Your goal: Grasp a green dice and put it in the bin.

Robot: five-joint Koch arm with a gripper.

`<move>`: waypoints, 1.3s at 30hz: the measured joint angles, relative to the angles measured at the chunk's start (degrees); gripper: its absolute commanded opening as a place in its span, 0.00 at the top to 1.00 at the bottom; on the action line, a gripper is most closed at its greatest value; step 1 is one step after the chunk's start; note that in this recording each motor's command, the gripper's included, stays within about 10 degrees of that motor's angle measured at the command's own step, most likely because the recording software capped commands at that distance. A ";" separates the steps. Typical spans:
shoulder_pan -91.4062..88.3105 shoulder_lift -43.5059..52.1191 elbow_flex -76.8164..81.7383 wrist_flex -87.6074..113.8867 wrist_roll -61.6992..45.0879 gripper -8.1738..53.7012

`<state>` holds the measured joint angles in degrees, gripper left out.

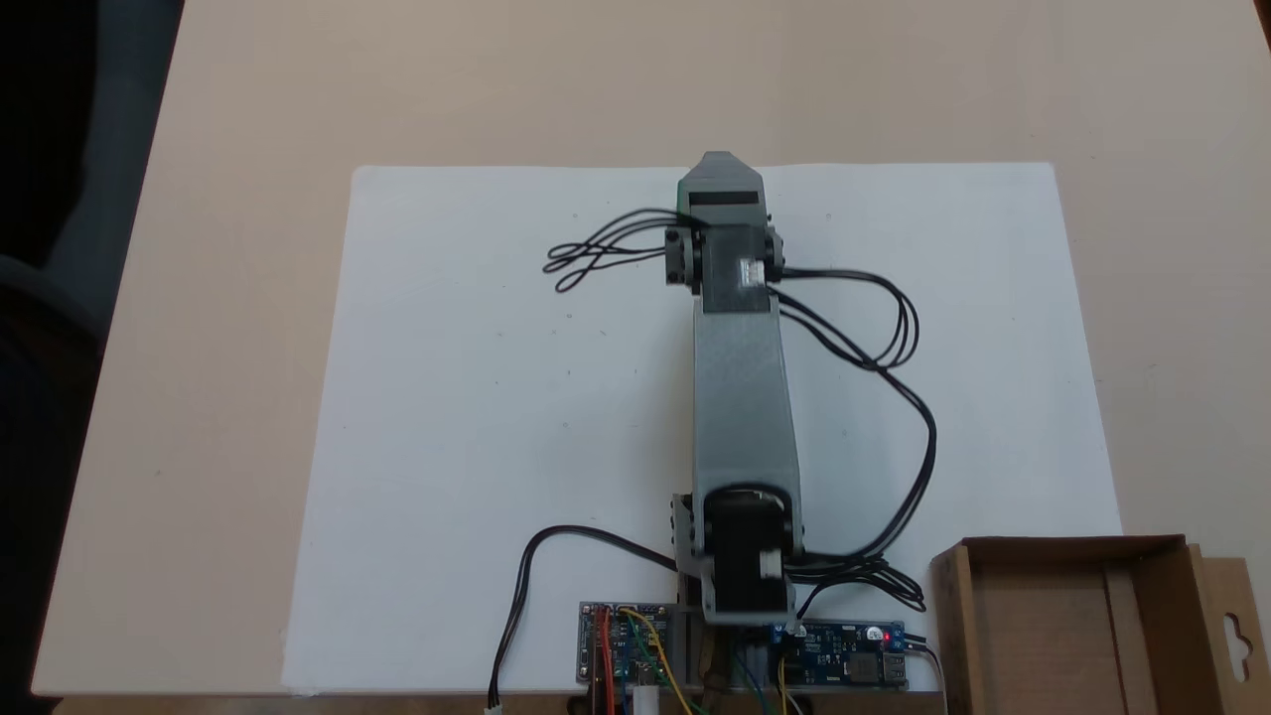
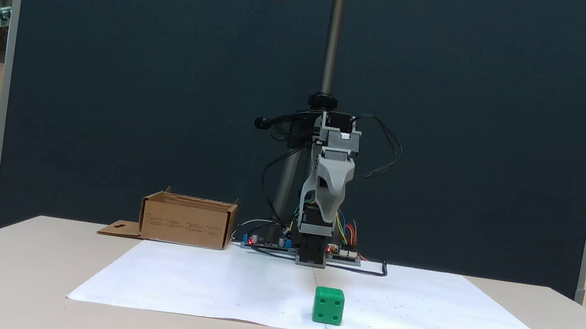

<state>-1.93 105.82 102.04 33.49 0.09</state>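
Green dice [image 2: 329, 305] sits on white paper [image 2: 231, 286], seemingly unobstructed.

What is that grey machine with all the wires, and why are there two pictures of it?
It is a small robot arm, a bit like a toy crane. Wires carry power to its motors. At its end are jaws for picking things up, and they point forward and a little down. From these pictures I cannot tell if they are open or shut, and they hold nothing.

The two pictures show the same moment. One camera looks down from above, where the arm stretches across a white paper sheet. The other camera stands on the table in front, facing the arm.

On the paper, in front of the arm, sits a green dice. Beside the arm's base stands a brown cardboard bin, seen from above too. The dice should go in it.
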 measured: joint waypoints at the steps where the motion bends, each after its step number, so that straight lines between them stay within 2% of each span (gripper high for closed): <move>1: 0.09 -3.25 -2.64 0.53 0.00 0.18; 14: -0.44 -28.74 -34.72 20.83 5.45 0.18; 17: -0.35 -32.96 -37.62 23.12 5.71 0.17; 39: -1.32 -39.55 -39.37 25.66 10.90 0.19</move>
<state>-3.25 66.27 62.67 59.15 10.99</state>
